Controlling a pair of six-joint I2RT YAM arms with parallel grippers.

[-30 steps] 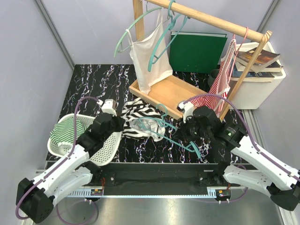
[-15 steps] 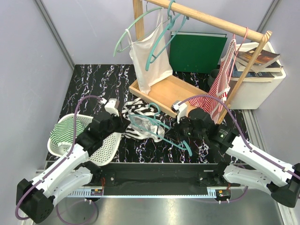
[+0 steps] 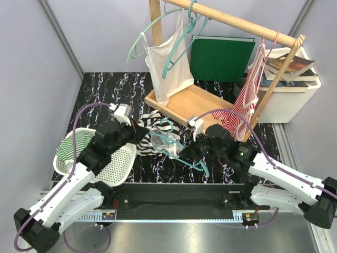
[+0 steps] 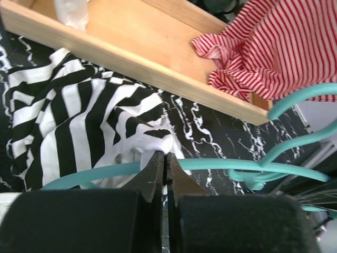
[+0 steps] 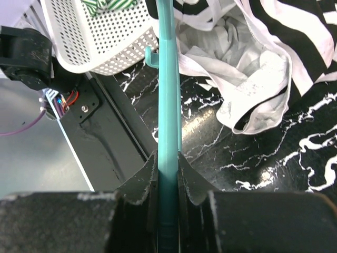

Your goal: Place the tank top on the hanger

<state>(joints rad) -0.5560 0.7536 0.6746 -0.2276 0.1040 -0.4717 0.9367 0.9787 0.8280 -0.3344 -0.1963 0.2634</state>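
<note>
The black-and-white striped tank top (image 3: 158, 130) lies crumpled on the dark marbled table in front of the wooden rack base. My left gripper (image 3: 141, 135) is at its left edge. In the left wrist view that gripper (image 4: 165, 158) is shut, pinching a white hem fold of the tank top (image 4: 79, 116). My right gripper (image 3: 192, 152) is shut on the straight bar of a teal hanger (image 3: 176, 146), which reaches left over the cloth. The right wrist view shows this gripper (image 5: 168, 158) clamped on the hanger (image 5: 169, 95), with the tank top (image 5: 247, 63) beyond it. The hanger's bar (image 4: 221, 164) passes just behind the left jaws.
A wooden rack (image 3: 237, 22) stands at the back with a plain white top (image 3: 168, 68), spare teal hangers and a red-striped garment (image 3: 247, 100). Its base tray (image 3: 189, 103) borders the tank top. A white basket (image 3: 113, 166) sits left; a green binder (image 3: 221, 58) and books (image 3: 289, 68) stand behind.
My right gripper has carried the teal hanger leftward, over the tank top. The left gripper has shifted slightly up and right, still pinching the hem.
</note>
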